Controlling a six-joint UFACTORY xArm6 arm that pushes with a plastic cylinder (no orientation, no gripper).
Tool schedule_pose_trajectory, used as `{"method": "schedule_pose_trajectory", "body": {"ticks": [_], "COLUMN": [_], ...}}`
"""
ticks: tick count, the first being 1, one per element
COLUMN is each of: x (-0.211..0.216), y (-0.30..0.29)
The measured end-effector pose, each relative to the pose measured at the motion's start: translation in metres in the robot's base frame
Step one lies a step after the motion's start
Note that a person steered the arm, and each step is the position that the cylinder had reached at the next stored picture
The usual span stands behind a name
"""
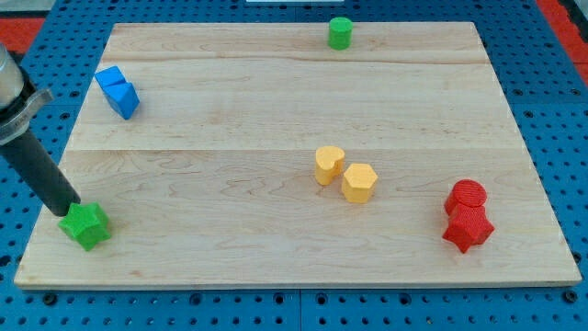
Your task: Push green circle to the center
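Status: task not started as far as visible. Green circle sits at approx 12 o'clock on the tabletop, right at the top edge, well apart from the centre. Centre area is bare; nearest occupants are the yellow pair, a yellow rounded block and a yellow hexagon, touching, just toward 4 o'clock from centre.

My tip is at approx 8 o'clock, touching a green star-like block, i.e. the wrong green item, far from the target.

No gripper fitted; rod only, so no open/closed state applies.

Other blocks: blue pair at 10 o'clock, red pair at 4 o'clock.

Remaining, by judgement: relocate tip to behind the circle's top side, then push toward 6 o'clock to centre
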State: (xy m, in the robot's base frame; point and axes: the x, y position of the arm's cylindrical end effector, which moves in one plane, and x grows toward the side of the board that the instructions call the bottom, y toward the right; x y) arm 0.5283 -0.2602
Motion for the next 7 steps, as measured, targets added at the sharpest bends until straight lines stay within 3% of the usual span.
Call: {"method": "schedule_pose_trajectory", "body": {"ticks": [1,2,4,5,6,7], "x": [-0.002,-0.036,-0.075,-0.119,-0.199,-0.280], "y": [-0.003,0.000,0.228,0.337,0.407,0.429]}}
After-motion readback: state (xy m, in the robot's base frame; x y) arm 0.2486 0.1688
